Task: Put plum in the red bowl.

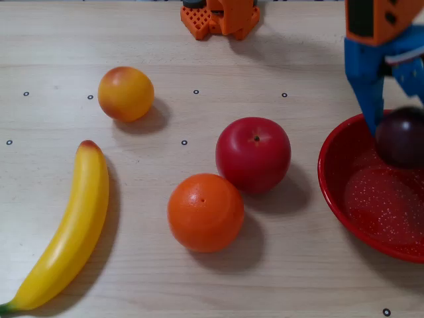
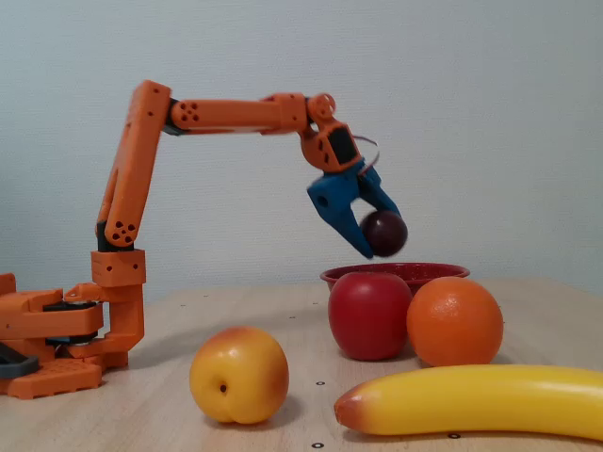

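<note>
I see a dark purple-maroon plum (image 1: 403, 136) between blue gripper (image 2: 374, 237) fingers on my orange arm (image 2: 226, 114). At its 6 o'clock overhead, the red bowl (image 1: 344, 192) shows fine white speckles inside. The apple (image 1: 253, 154) is bright red, the orange (image 1: 205, 212) plain orange, the peach (image 1: 125, 93) yellow-orange with a red blush, the banana (image 1: 66, 232) yellow, red-tipped. The table (image 1: 132, 278) is pale wood-grain with small black ring marks.

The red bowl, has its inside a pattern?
Yes: the red bowl has fine white speckles inside, clearest in the overhead view.
</note>
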